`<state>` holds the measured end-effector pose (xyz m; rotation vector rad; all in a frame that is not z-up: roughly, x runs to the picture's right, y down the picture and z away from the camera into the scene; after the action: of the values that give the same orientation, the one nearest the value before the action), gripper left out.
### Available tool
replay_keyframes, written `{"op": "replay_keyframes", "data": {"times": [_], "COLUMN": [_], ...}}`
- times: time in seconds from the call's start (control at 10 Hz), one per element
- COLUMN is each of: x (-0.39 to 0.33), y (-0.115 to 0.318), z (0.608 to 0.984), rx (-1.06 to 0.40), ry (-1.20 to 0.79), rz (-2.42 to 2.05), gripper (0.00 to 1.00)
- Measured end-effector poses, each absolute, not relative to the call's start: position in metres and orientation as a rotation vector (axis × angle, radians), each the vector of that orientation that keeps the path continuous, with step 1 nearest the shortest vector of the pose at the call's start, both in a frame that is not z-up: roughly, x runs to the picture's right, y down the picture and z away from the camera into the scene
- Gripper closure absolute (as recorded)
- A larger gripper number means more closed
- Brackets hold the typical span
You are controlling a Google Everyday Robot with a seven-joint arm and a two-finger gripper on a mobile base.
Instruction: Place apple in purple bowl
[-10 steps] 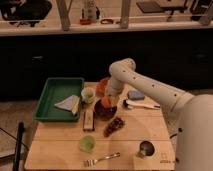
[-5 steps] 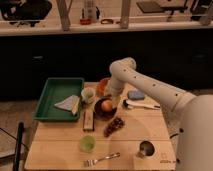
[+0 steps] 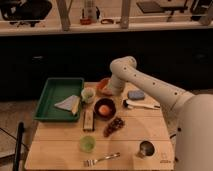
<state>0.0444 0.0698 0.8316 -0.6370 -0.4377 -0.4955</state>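
Resting inside the purple bowl [image 3: 105,108] at table [image 3: 60,150] centre, the apple [image 3: 104,109] now lies uncovered; gripper [image 3: 113,91] has lifted toward 1 o'clock of it, its grip state unreadable. Placement looks complete.

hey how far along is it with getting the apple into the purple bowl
Looks done: the apple sits inside the purple bowl. In hand: nothing seems held; the gripper is behind the bowl, near the orange bowl. Left: only pulling the arm clear, as far as this view shows.
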Motion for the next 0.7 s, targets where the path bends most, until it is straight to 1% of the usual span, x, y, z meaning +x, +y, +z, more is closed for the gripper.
{"op": "replay_keyframes", "data": {"times": [0.7], "x": [0.068], "y": [0.075], "z": [0.823], "rx": [-0.657], "ry": [-0.483], "rz": [-0.534], "gripper": [0.2]}}
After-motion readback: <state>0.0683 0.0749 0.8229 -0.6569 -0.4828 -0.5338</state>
